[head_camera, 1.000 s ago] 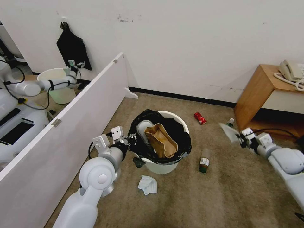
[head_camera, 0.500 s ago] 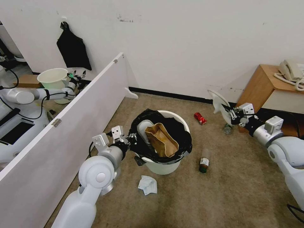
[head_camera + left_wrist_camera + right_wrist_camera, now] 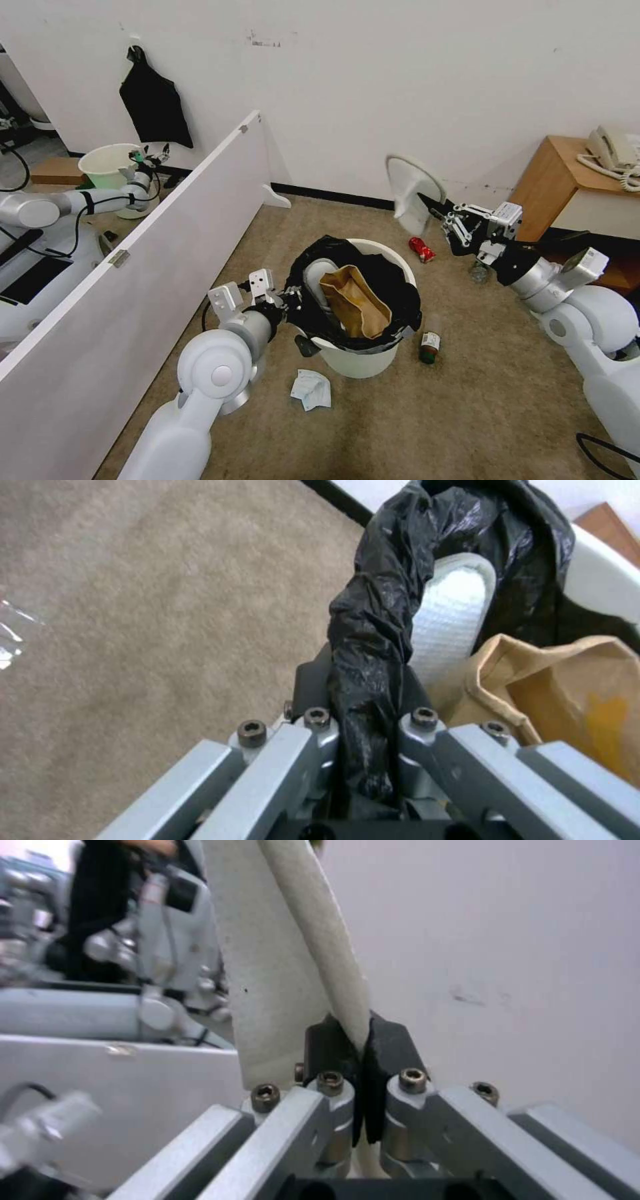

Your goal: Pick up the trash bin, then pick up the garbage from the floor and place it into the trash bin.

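The left gripper [image 3: 291,303] is clamped on the bagged rim of the trash bin [image 3: 360,357] to steady it, while the right gripper [image 3: 433,205], closed on a white slipper [image 3: 410,190], holds it raised beyond the bin, presumably for deposit.

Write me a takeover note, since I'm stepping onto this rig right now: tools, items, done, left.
Left tool: shut on the black-bagged rim of the trash bin.
Right tool: shut on a white slipper, held in the air beyond the bin.
Done: the other white slipper and the brown paper bag are in the bin.
Left on the carpet: red can, brown bottle, clear bottle, crumpled tissue.
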